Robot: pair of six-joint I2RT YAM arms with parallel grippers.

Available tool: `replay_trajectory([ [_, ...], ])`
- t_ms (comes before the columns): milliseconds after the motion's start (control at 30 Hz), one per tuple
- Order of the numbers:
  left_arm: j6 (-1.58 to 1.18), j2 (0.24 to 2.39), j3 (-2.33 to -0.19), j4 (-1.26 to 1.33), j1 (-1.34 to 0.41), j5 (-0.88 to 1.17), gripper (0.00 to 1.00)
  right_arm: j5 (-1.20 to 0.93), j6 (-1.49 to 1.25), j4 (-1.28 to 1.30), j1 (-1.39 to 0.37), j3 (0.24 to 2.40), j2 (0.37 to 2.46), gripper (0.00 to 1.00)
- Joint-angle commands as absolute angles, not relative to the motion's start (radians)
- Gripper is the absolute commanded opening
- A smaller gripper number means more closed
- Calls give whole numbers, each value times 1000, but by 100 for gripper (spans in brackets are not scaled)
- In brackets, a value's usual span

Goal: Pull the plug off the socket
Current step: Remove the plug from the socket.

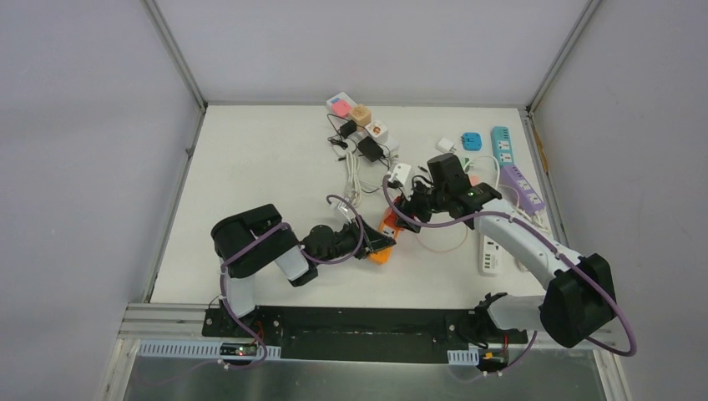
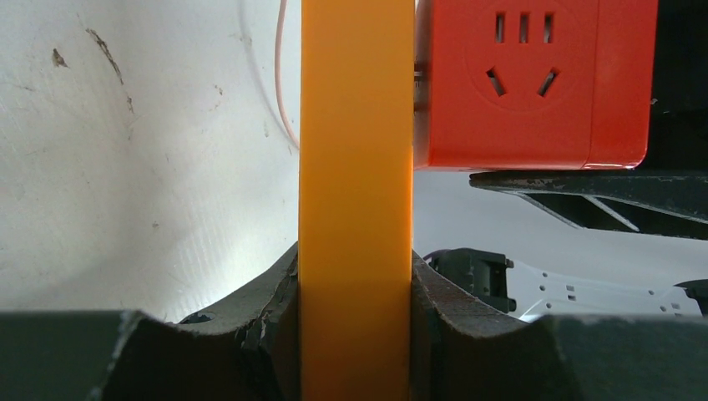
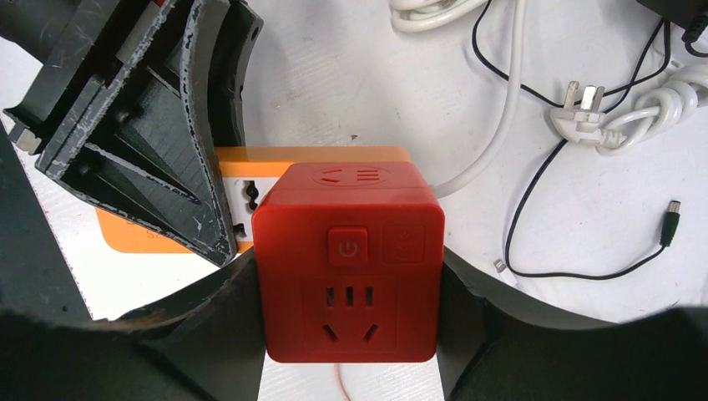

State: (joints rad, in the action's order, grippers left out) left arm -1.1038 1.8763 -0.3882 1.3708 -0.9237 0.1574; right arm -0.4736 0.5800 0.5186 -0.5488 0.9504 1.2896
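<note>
L gripper [image 2: 356,288]: narrow, jaws clamped on both flat sides of the orange strip [image 2: 356,150], which is held flat between them. R gripper [image 3: 348,305]: about mid-open, fingers pressed on the left & right sides of the red cube plug [image 3: 348,259], holding it. The cube sits close against the strip's socket face w/ only a thin gap showing. Both are mid-table [image 1: 267,167], between the 2 arms.

Around: loose white plug [image 3: 584,104] w/ coiled cable and a thin black lead [image 3: 670,221] lie back-left of the cube, not touching it. White strip [image 1: 489,251] to the right, purple strip [image 1: 522,185] and teal strip [image 1: 501,144] far right, well apart. L gripper's fingers crowd the cube's left side.
</note>
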Motion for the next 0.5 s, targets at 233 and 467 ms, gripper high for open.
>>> replay_trajectory([
  [233,-1122,1877,-395,1418,-902,4,0,-821,508,620,-489,1002,1236,0],
  [467,-1118,1861,-381,1418,-903,5,0,-820,488,617,-418,1009,1257,0],
])
